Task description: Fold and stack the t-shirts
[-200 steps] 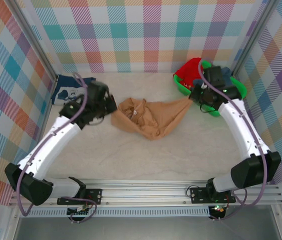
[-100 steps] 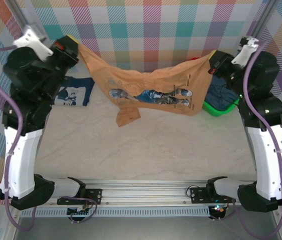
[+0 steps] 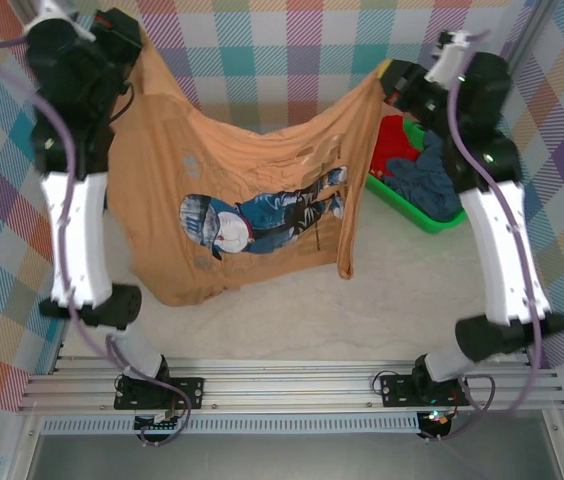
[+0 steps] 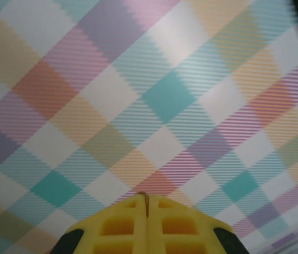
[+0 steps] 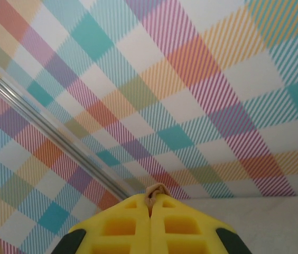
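Above the pale speckled worktop [image 3: 292, 320], the tan-orange cloth t-shirt with a cartoon figure in blue jeans printed on its front [image 3: 232, 215] hung spread between the two arms, print facing the overhead camera

Left pincer [image 3: 134, 45]: high at the back left, close to the pastel plaid wall [image 3: 262, 60], clamped shut on one upper corner of the shirt

Right pincer [image 3: 390, 82]: high at the back right, clamped shut on the opposite upper corner

The shirt's top edge sagged in a shallow curve between the two grips. The body of the fabric draped down beside the left arm, and a narrow fold trailed down on the right side. Whether the lower hem touched the worktop could not be told

Left wrist view: the yellow ribbed fingers [image 4: 117, 228] were pressed together, with a thin sliver of tan cloth pinched at the seam. Right wrist view: the yellow fingers [image 5: 120, 227] were likewise pressed together, with a small loop of tan cloth sticking out at the tips

A green plastic basket [image 3: 432, 218] sat at the back right of the worktop, beside the right arm. It held a red cloth [image 3: 390, 135] and a crumpled dark blue cloth [image 3: 422, 180]
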Available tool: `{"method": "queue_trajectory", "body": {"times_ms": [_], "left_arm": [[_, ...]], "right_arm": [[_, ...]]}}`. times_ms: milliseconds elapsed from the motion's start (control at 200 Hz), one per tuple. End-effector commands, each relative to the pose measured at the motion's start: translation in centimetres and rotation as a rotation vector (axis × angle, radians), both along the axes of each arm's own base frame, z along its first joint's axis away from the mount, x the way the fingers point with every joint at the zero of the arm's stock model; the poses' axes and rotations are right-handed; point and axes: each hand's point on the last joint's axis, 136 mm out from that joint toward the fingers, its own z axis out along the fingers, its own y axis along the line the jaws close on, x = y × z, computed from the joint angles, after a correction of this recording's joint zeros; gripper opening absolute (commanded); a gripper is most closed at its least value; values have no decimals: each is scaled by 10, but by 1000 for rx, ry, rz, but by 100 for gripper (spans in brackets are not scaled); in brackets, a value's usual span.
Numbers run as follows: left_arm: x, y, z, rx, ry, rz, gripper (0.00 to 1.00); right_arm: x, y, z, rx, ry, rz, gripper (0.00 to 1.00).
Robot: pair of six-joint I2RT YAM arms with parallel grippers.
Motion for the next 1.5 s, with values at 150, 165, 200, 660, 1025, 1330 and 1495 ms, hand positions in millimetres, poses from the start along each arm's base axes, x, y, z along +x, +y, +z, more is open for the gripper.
{"method": "queue_trajectory", "body": {"times_ms": [150, 165, 200, 660, 1025, 1330, 1495], "left_arm": [[21, 35, 31, -133, -143, -98, 0], [18, 39, 35, -136, -157, -94, 0], [10, 46, 46, -141, -190, -88, 0], [-101, 37, 46, -104, -77, -140, 0], [-179, -28, -421, -350, 846, -182, 0], [-264, -43, -561, -271, 1219, -135, 0], [-286, -38, -561, -282, 1243, -103, 0]], "right_arm": [[43, 31, 26, 78, -50, 131, 0], [45, 31, 27, 78, -52, 130, 0], [46, 30, 34, 80, -69, 129, 0], [31, 13, 4, 50, 29, 115, 0], [-25, 9, -344, -25, 810, 116, 0], [-74, -30, -491, -275, 1167, -4, 0], [-97, -57, -502, -383, 1227, -106, 0]]}}
